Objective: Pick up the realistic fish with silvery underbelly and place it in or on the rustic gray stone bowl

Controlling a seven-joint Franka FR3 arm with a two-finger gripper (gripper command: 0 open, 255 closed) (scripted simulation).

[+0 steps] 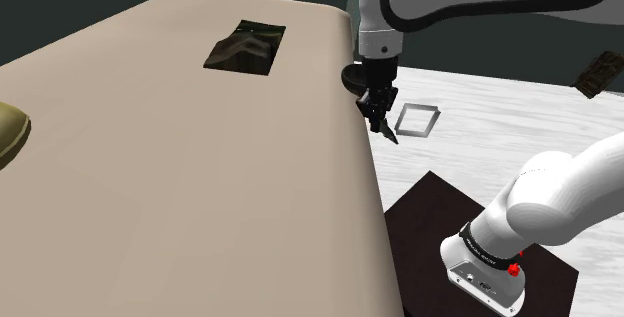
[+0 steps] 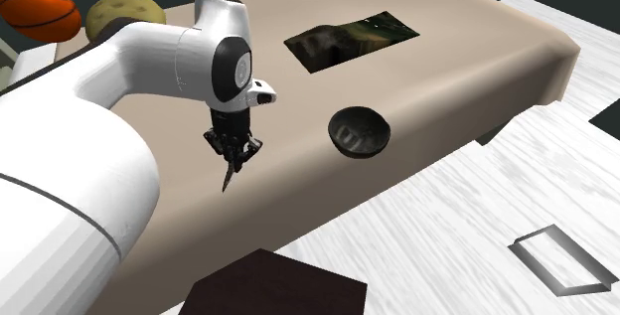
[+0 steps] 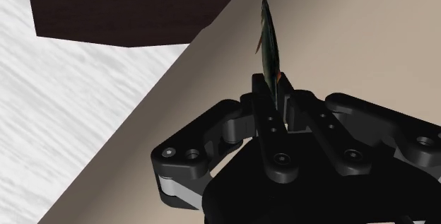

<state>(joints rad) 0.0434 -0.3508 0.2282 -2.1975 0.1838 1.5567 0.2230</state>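
My black gripper (image 2: 234,154) hangs above the beige table near its front edge, shut on a thin dark fish (image 2: 230,177) that points down from the fingers. A dark grey bowl (image 2: 359,130) sits on the table, to the right of the gripper in the second exterior view and apart from it. In the shoulder view the gripper (image 1: 380,112) is over the table's right edge, the fish (image 1: 390,133) sticking out below. In the wrist view the fish (image 3: 268,46), dark green with a reddish patch, stands edge-on between the fingers (image 3: 263,106).
A dark printed mat (image 2: 350,37) lies flat farther back on the beige table (image 2: 477,55). A basketball (image 2: 38,7) and an olive lumpy object (image 2: 124,15) sit at the far end. The dark stand (image 2: 278,283) and a grey frame (image 2: 561,260) are on the white floor.
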